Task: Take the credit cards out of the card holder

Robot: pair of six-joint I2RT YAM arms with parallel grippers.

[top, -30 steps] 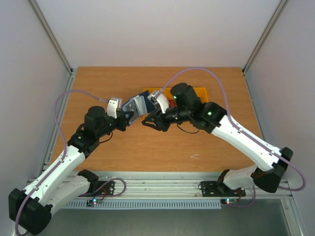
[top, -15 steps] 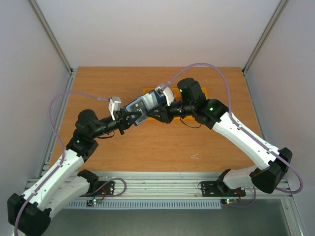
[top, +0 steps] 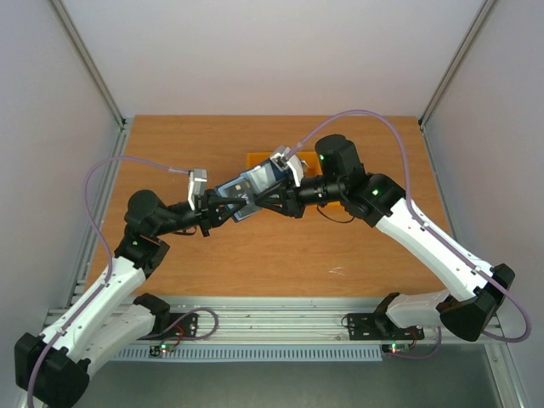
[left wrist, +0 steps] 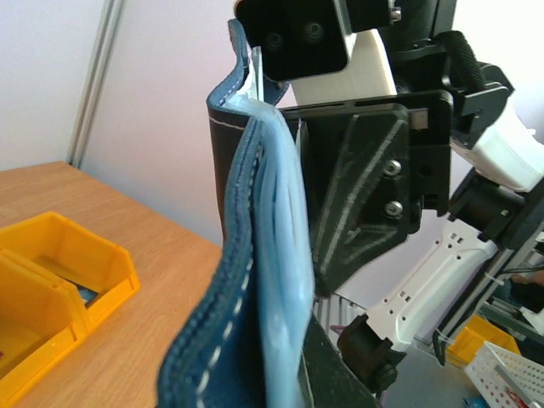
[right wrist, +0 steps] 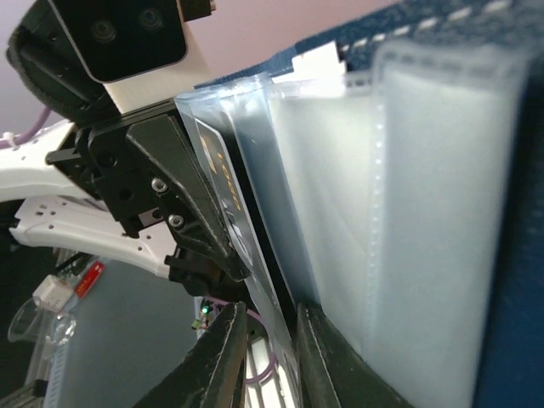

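The dark navy card holder (top: 245,189) hangs open in the air over the middle of the table, its pale blue inside and clear sleeves (right wrist: 340,212) facing the right wrist camera. My left gripper (top: 219,210) is shut on its left edge (left wrist: 246,255). From the right, my right gripper (right wrist: 272,361) straddles the lower edge of a sleeve holding a black credit card (right wrist: 223,183) with gold lettering. Its jaws stand narrowly open, with a gap on the left side. No red or blue card shows in the holder.
An orange plastic bin (top: 347,159) stands on the table behind the grippers, partly hidden by the right arm, and appears low in the left wrist view (left wrist: 59,272). The wooden table (top: 280,255) lies below both raised arms.
My left arm has risen, shifting its gripper slightly right. My right gripper has moved in on the holder and its jaws have narrowed around the sleeve edge.
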